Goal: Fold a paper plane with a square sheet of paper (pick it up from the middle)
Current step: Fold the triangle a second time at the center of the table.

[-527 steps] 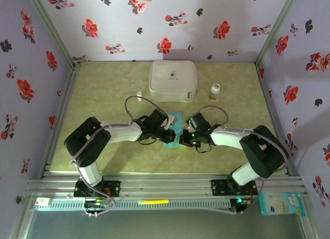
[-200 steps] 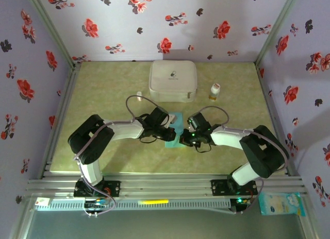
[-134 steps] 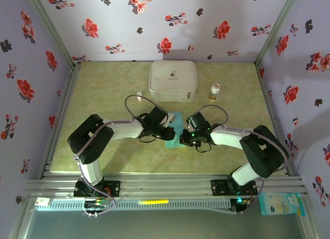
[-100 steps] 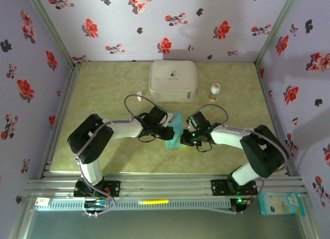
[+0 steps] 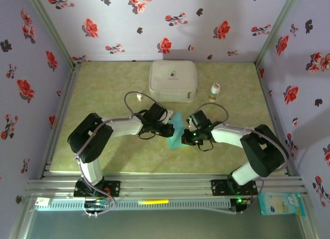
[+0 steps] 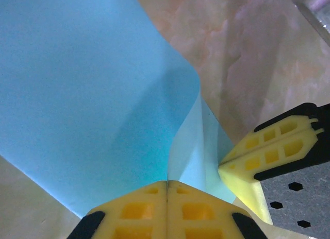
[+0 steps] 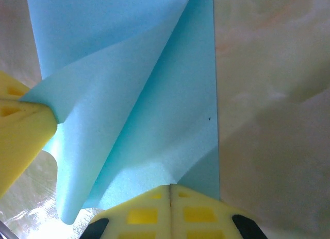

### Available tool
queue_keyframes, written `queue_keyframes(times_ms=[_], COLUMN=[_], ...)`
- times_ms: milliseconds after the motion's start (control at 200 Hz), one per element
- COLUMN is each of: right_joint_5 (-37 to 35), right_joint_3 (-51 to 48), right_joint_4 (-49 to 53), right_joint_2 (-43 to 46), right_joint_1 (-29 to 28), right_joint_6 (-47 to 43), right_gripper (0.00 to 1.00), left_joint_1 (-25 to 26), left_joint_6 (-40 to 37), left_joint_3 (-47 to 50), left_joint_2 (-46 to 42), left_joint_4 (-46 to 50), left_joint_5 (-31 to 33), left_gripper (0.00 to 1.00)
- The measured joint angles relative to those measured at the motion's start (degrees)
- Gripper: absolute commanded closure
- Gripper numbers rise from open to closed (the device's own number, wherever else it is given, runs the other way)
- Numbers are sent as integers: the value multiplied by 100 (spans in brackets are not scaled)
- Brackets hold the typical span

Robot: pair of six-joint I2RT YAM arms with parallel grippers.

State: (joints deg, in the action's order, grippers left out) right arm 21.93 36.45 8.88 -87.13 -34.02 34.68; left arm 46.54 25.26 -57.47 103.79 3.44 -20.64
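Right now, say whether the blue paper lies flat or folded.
Partly folded, not flat: the paper bulges up where the left gripper and right gripper pinch it.

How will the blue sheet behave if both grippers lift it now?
Probably floppy: the sheet curves and billows between the left gripper and right gripper, both pinched shut on it. Likely very light, so it may flutter or slide on the smooth table. Probably creases easily.

Light blue paper (image 6: 77,84), white case (image 5: 172,80), lilac walls (image 5: 118,17) (red-flowered), marbled beige table (image 5: 103,89)
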Motion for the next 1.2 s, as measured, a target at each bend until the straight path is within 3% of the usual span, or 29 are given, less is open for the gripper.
queue_keyframes(times_ms=[1200], right_joint_5=[105], right_joint_3=[52], right_joint_4=[48], right_joint_2=[-63], right_joint_1=[28], right_joint_6=[-24], right_gripper=[98], left_joint_1=[-85], left_joint_6=[-730], left_joint_3=[-367], left_joint_2=[330], left_joint_4=[566], left_joint_5=[330], left_gripper=[93])
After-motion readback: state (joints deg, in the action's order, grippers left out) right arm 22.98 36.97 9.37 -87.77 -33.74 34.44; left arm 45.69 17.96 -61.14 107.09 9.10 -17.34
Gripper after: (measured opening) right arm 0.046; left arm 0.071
